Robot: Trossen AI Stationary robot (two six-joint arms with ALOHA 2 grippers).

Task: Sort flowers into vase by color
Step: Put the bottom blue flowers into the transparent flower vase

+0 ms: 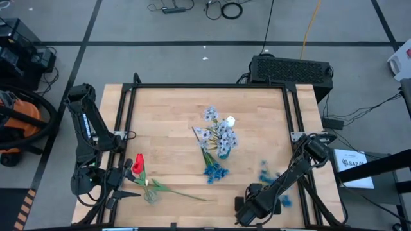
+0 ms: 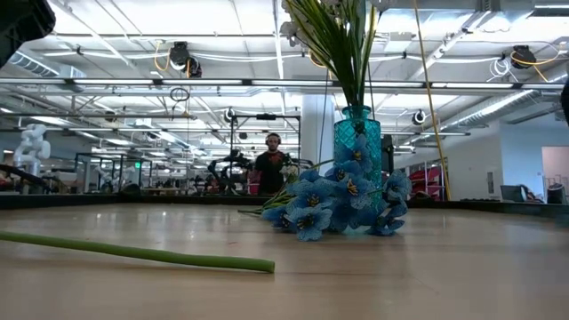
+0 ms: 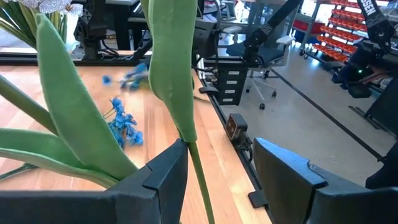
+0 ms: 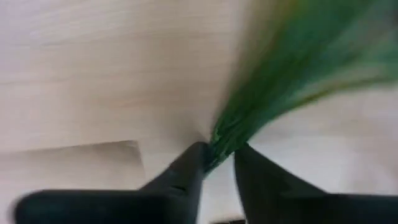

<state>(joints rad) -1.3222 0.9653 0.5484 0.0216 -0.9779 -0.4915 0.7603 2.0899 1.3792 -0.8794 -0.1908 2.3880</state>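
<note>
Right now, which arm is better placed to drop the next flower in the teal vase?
Probably right. The right gripper is shut on a bright blue spray. The left gripper has a red tulip stem between open fingers, farther from the teal vase.

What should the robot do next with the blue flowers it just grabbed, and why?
Probably lift the bright blue spray off the table: the right pincer looks shut on its green stems, and the teal vase stands apart, mid-table. The left pincer straddles the red tulip.
</note>
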